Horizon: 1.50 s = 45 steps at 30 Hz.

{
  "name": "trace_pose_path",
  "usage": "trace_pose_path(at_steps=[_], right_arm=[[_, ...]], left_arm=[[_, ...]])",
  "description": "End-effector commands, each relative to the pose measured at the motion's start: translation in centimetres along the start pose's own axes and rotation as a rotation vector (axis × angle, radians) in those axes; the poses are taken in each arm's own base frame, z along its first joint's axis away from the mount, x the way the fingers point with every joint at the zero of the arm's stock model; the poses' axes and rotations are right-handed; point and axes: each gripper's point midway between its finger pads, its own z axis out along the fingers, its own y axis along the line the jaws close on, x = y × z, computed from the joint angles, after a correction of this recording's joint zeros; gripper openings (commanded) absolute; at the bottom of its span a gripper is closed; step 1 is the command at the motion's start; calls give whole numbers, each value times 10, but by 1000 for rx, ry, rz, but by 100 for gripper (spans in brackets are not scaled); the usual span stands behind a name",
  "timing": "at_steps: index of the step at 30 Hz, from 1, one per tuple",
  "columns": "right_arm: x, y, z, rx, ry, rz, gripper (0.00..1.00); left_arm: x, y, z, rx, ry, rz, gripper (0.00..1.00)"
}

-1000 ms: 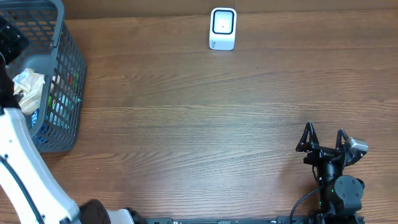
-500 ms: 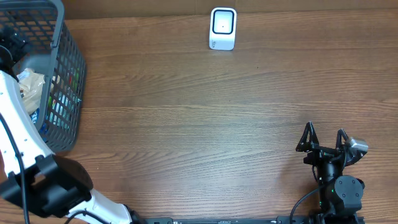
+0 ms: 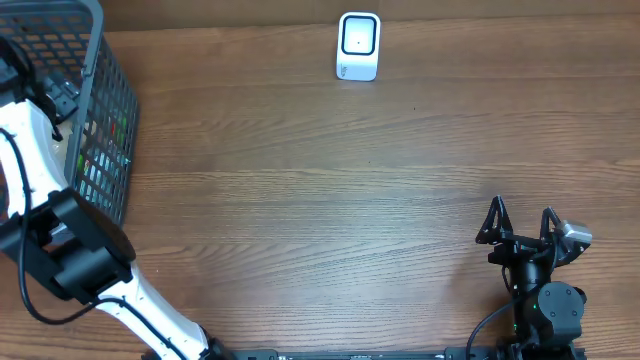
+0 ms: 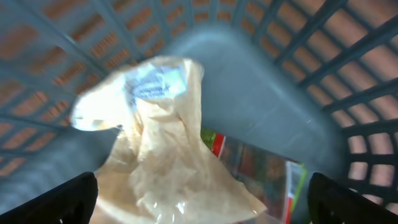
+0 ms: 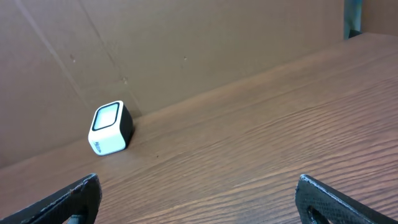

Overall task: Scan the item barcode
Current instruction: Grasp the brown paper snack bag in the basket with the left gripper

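1. Item (image 4: 161,155), a crinkly translucent bag with a pale label, lies inside the grey grid-walled plastic basket (image 3: 100,60) at far left; nothing is scanned yet.
2. Left tool (image 4: 202,199) hangs just above it, jaws wide, empty.
3. Right tool (image 3: 520,225) rests near right, wide, empty.
4. Boxy white scanner (image 3: 358,45) sits far back on the wood-grain counter (image 3: 300,200); grasping, carrying and scanning remain.

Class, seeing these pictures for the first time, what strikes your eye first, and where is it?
The grey mesh basket at the left edge of the table, where the left gripper hangs open over a crinkled clear bag. Next the white scanner at the far edge, and the right gripper, open near the front right corner.
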Motion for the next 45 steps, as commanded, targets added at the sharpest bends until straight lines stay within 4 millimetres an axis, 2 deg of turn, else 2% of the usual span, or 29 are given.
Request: trace_pose_path(at_steps=[1, 6, 8, 9, 10, 11, 13, 15, 16, 17, 21, 25, 27, 30, 31, 33, 36, 39, 42, 45], right_arm=[[-4, 0, -1, 2, -16, -1, 100], [-4, 0, -1, 2, -16, -1, 100], [-4, 0, -1, 2, -16, -1, 100], [-4, 0, -1, 2, -16, -1, 100], [-4, 0, -1, 2, -16, -1, 100], [-4, 0, -1, 2, -16, -1, 100], [-4, 0, -1, 2, -16, -1, 100], [-4, 0, -1, 2, -16, -1, 100], [-4, 0, -1, 2, -16, -1, 100], [-4, 0, -1, 2, -16, -1, 100], [-4, 0, -1, 2, -16, -1, 100], [-4, 0, -1, 2, -16, -1, 100], [-4, 0, -1, 2, -16, -1, 100], [-4, 0, -1, 2, -16, -1, 100], [-4, 0, -1, 2, -16, -1, 100], [-4, 0, -1, 2, -16, -1, 100], [-4, 0, -1, 2, -16, -1, 100], [-4, 0, -1, 2, -16, -1, 100], [-4, 0, -1, 2, -16, -1, 100], [-4, 0, -1, 2, -16, -1, 100]], left_arm=[[13, 4, 25, -5, 49, 18, 99], [36, 5, 51, -21, 123, 28, 98], [43, 5, 57, -23, 147, 31, 94], [47, 5, 59, -23, 157, 33, 87], [49, 5, 60, -23, 165, 34, 65], [50, 6, 60, -24, 169, 34, 48], [49, 6, 59, -24, 168, 34, 28], [49, 6, 57, -24, 169, 33, 14], [47, 6, 54, -25, 169, 29, 7], [46, 6, 51, -25, 167, 25, 4], [28, 5, 31, -20, 136, -7, 4], [-6, 3, -11, -2, 59, -42, 4], [-28, 3, -42, 14, -2, -51, 4], [-59, 3, -106, 44, -101, -96, 4], [-68, 4, -141, 61, -147, -107, 4], [-74, 3, -182, 83, -199, -106, 4], [-68, -5, -238, 148, -240, -91, 4], [-40, -27, -284, 275, -202, -46, 4], [-5, -53, -313, 374, -131, 23, 4], [26, -83, -326, 422, -73, 146, 4]])
